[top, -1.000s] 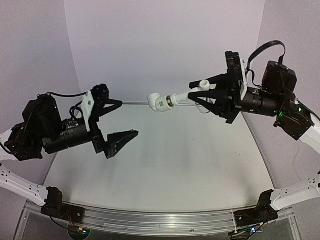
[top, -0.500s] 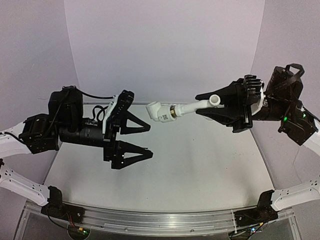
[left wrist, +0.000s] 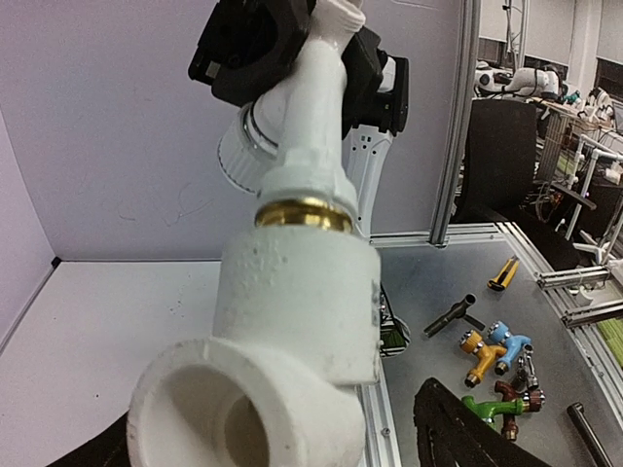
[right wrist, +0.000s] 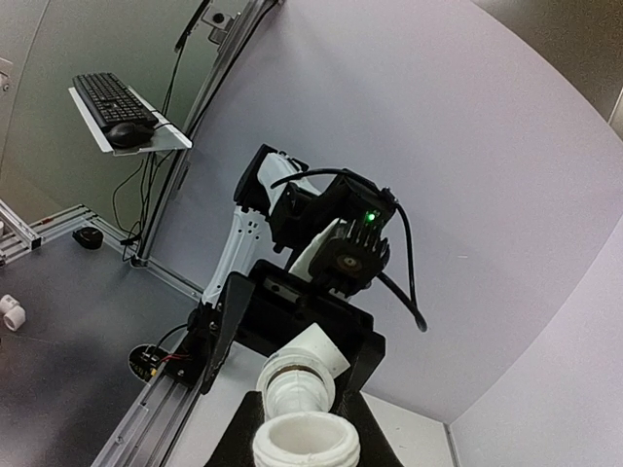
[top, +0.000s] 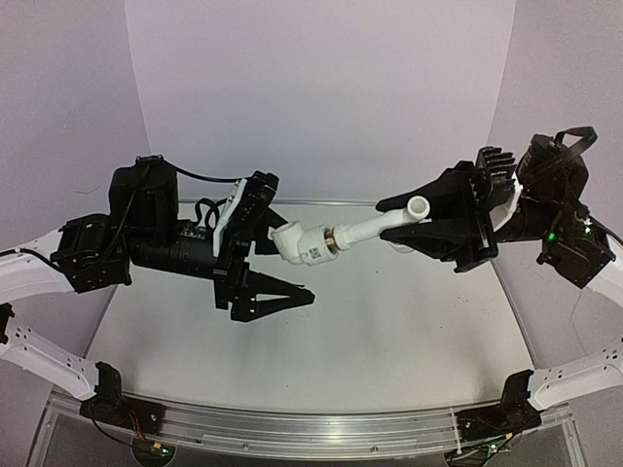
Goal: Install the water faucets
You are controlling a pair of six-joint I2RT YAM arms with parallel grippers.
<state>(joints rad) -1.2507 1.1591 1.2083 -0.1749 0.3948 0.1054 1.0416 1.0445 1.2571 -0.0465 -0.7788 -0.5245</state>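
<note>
**Top view.** Both arms are raised over the tabletop (top: 389,331), meeting near its middle. The water faucet (top: 368,232) and white fitting (top: 297,243) are joined end to end in one line. The brass thread (top: 336,238) shows between them. The whole assembly is in the air, clear of the tabletop. The spout mouth is turned up just beside the right gripper (top: 391,224), which is pinched on the faucet's far end. The left gripper (top: 289,248) is spread. The fitting sits between its jaws, with the lower finger (top: 282,295) well apart from it.

**Left wrist view.** The fitting fills the centre, its open side port toward the lens. The brass ring is above it, and the faucet body runs up into the right gripper at the top edge. The gripper's own fingers are at the bottom corners. The one at lower right stands off the fitting with a gap. The other is cropped, so contact cannot be told. Past the cell wall is a grey bench with small coloured taps (left wrist: 475,345).

**Right wrist view.** The open spout mouth is nearest the lens at the bottom edge, between dark jaws; the contact itself is hidden. The white line runs on to the left gripper's black body. A green light (right wrist: 370,216) is lit on the arm behind. A keyboard (right wrist: 109,95) sits on a shelf at upper left.
</note>
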